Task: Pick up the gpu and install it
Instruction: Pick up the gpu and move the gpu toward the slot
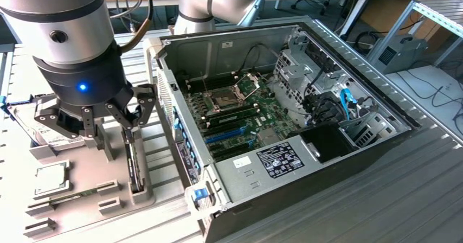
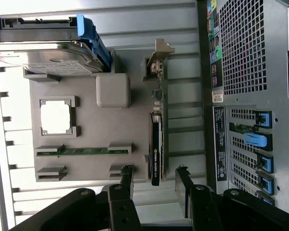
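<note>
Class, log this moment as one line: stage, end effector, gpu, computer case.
stage: pre-grasp | end effector: open, over gpu | gpu: on edge in grey fixture, not gripped | computer case: side open

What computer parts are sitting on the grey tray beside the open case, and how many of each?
Hard drive: 1
Processor chip: 1
Memory stick: 1
gpu: 1
Total: 4
</note>
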`<state>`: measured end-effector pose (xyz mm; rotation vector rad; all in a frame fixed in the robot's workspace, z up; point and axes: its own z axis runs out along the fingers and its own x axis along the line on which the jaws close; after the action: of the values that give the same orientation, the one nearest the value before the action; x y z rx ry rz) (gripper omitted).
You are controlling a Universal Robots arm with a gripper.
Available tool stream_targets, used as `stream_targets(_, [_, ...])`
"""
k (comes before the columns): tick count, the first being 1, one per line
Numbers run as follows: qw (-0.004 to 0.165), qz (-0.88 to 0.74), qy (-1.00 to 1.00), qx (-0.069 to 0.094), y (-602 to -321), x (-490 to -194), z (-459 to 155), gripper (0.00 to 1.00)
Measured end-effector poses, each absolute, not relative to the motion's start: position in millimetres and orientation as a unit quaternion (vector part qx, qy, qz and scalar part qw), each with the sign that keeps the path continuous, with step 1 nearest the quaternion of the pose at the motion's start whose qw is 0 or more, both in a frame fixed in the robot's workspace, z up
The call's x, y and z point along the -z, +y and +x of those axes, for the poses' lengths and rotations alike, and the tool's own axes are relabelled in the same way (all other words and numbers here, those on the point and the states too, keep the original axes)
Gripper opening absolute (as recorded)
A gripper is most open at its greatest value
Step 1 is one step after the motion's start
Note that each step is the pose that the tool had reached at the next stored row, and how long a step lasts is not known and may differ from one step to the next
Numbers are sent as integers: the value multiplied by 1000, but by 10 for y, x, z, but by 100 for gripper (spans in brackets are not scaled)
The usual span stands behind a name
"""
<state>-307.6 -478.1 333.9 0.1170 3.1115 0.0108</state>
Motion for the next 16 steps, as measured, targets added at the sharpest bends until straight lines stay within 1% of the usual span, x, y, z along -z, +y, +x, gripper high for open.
stream_targets(16, [14,38,999,-3,-4781,-3305,-3076,48])
